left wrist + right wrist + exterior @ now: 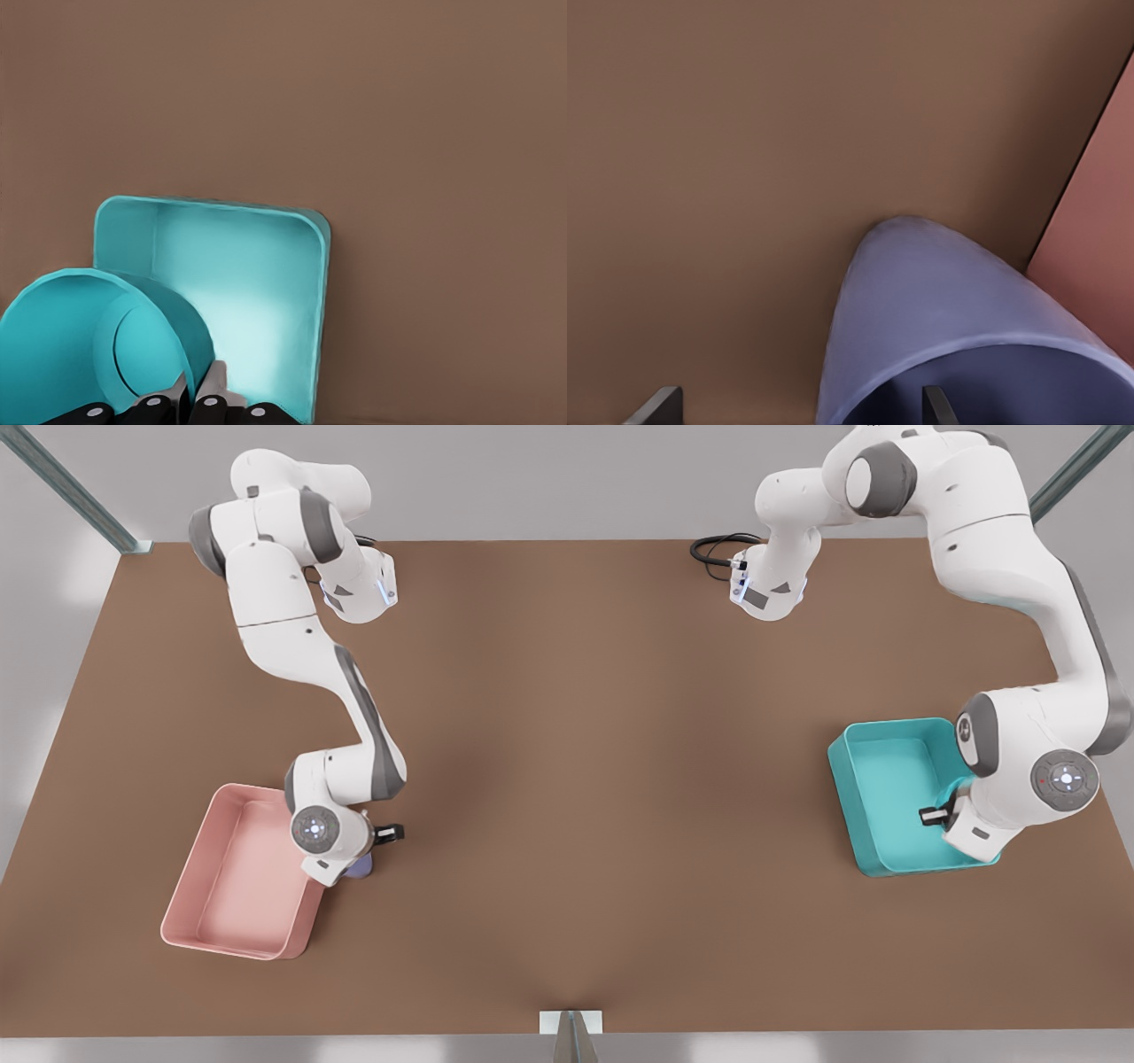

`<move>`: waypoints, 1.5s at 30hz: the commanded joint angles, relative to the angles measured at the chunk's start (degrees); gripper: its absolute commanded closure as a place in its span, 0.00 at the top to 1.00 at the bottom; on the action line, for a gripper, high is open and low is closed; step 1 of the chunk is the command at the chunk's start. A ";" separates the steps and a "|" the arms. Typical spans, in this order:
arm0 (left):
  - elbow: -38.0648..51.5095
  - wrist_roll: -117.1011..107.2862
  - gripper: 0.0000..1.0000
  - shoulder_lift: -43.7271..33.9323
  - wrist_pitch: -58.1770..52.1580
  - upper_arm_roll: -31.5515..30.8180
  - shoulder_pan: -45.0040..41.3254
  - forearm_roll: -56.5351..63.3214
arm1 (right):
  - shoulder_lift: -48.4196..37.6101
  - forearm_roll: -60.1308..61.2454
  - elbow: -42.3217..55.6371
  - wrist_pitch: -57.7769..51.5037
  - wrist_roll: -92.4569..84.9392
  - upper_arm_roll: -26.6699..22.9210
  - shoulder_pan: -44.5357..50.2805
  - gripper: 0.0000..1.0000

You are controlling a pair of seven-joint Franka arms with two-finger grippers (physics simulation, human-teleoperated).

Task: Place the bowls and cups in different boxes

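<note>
Worktop [567, 779]: plain matte brown, no pattern. Pink box [235, 877] nr the worktop's front edge twd the front view's left: pale pink all over, floor a shade lighter than walls. Teal box [886, 797] by the worktop's edge on the front view's right: teal walls, paler teal floor w/ a bright sheen. Bowl [89, 345]: solid teal in & out, same hue as teal box. Cup [948, 301]: lavender-purple, darker inside. Both arms white w/ grey joint bands; left gripper [188, 403] has black fingers w/ grey pads; right gripper [802, 407] has dark fingers.
</note>
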 commanded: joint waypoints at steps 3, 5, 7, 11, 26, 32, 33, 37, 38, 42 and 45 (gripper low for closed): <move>-9.03 -1.86 0.21 1.37 10.72 1.17 -0.34 -0.41 | 0.21 -0.23 0.22 0.55 -0.31 -0.01 -0.11 0.58; -14.13 -1.86 0.21 3.39 18.46 2.05 0.62 -0.32 | -0.05 0.21 0.48 0.46 -0.40 -0.01 -0.46 0.35; -14.31 -1.86 0.21 4.97 18.81 2.05 1.50 -0.32 | -0.23 0.56 2.07 0.38 -0.05 -0.01 -0.63 0.21; -14.75 -1.86 0.21 7.78 20.04 2.05 2.29 -0.32 | 0.39 0.56 5.23 0.55 -0.22 -0.01 -2.04 0.21; 10.47 -0.45 1.00 -15.07 -32.95 -9.81 -5.09 -8.32 | -11.75 -4.45 11.12 -16.41 -18.59 -6.25 -7.05 0.21; 11.00 -0.54 1.00 -14.63 -31.02 -11.05 -4.82 -8.40 | 0.12 -1.28 11.21 -10.70 -17.54 -6.16 -9.77 0.21; 10.91 -0.54 1.00 -14.72 -30.93 -11.05 -4.74 -8.40 | 1.09 -1.02 11.21 -10.08 -17.54 -6.16 -9.86 0.21; 10.83 -0.54 1.00 -14.80 -31.28 -11.05 -4.47 -8.49 | 3.99 -0.23 11.21 -6.48 -17.54 -6.16 -9.86 0.21; 10.83 -0.54 1.00 -14.80 -31.20 -11.05 -4.47 -8.49 | 4.43 -0.05 11.21 -6.13 -17.54 -6.16 -9.86 0.21; 10.83 -0.54 1.00 -14.80 -31.02 -11.05 -4.39 -8.32 | 4.43 0.21 11.21 -6.13 -18.07 -6.16 -10.74 1.00; 10.83 -0.54 1.00 -14.89 -31.02 -11.05 -4.47 -8.32 | 3.91 0.21 11.29 -6.22 -18.15 -6.07 -10.74 1.00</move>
